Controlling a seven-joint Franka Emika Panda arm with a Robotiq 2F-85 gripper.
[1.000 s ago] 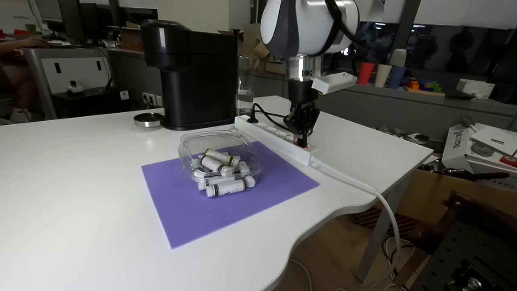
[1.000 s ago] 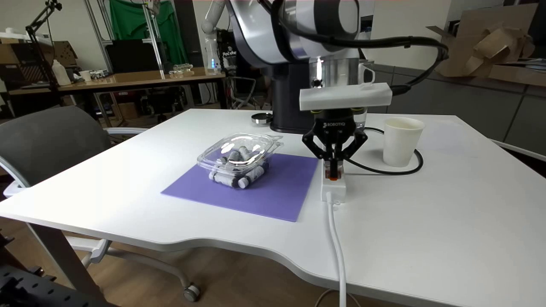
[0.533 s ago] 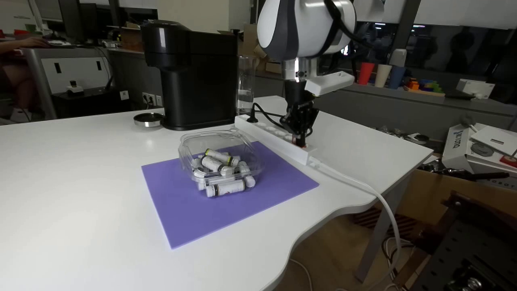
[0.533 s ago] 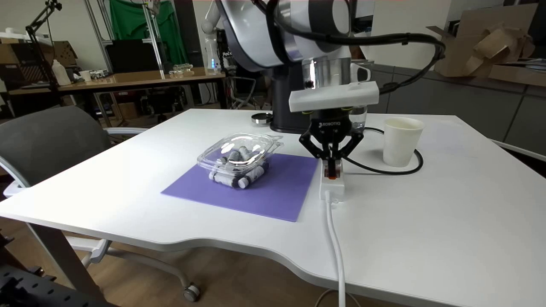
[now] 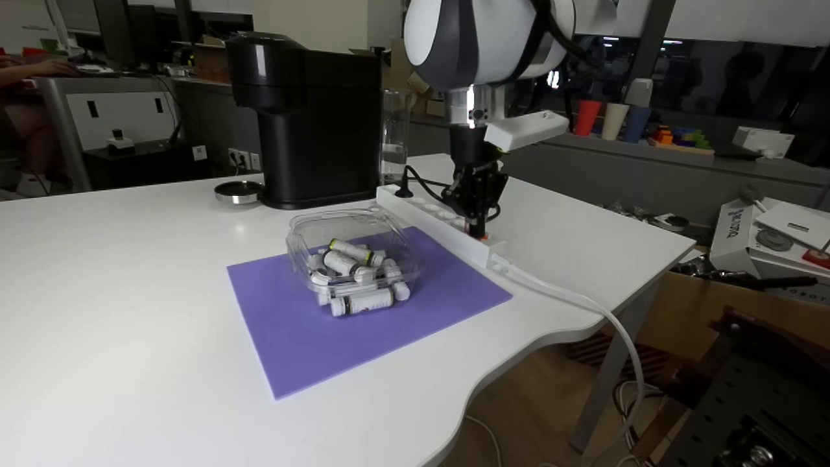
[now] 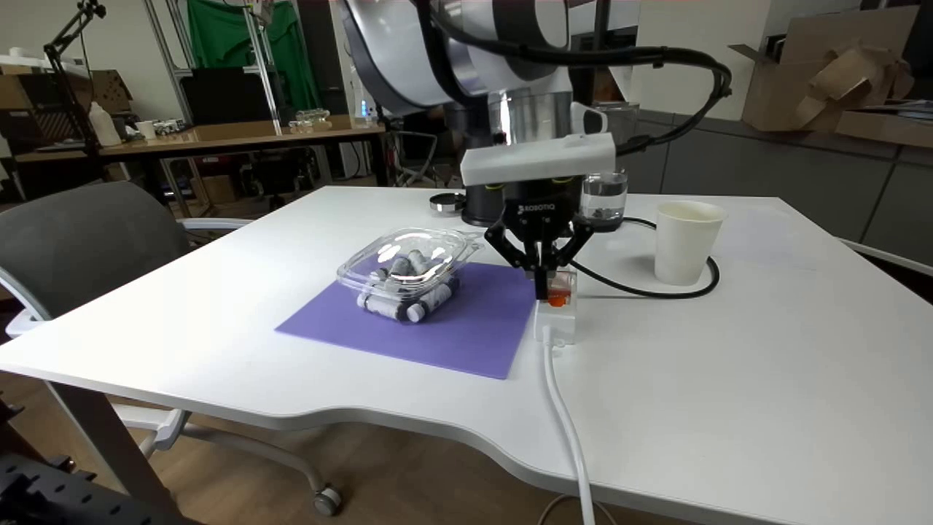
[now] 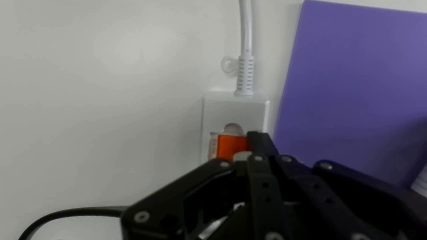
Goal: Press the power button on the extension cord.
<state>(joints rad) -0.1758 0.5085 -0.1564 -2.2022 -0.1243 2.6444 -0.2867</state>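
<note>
1. Power button (image 7: 232, 146), orange-red: in the wrist view it lies just left of the tips of my pincer (image 7: 262, 141), which cover its right edge.
2. My fingertips (image 6: 540, 288) are together and point downward; in an exterior view the button shows just to their right. I cannot tell whether they touch it.
3. Below me is the extension cord (image 6: 555, 321), a white strip. The button sits toward its near end, where a white cable (image 6: 563, 415) comes out and runs over the near edge of the white table (image 6: 692, 379).
4. Left of the strip, in that same view, a purple mat (image 6: 466, 335) bears a clear box (image 6: 455, 249) of white-labelled tubes (image 6: 381, 305).
5. To the right stands a white cup (image 6: 689, 244), a black cable (image 6: 641, 292) curving around its near side.
6. Farther off, in an exterior view, stands a black coffee machine (image 5: 324, 130), a shallow metal dish (image 5: 238, 200) left of its base.
</note>
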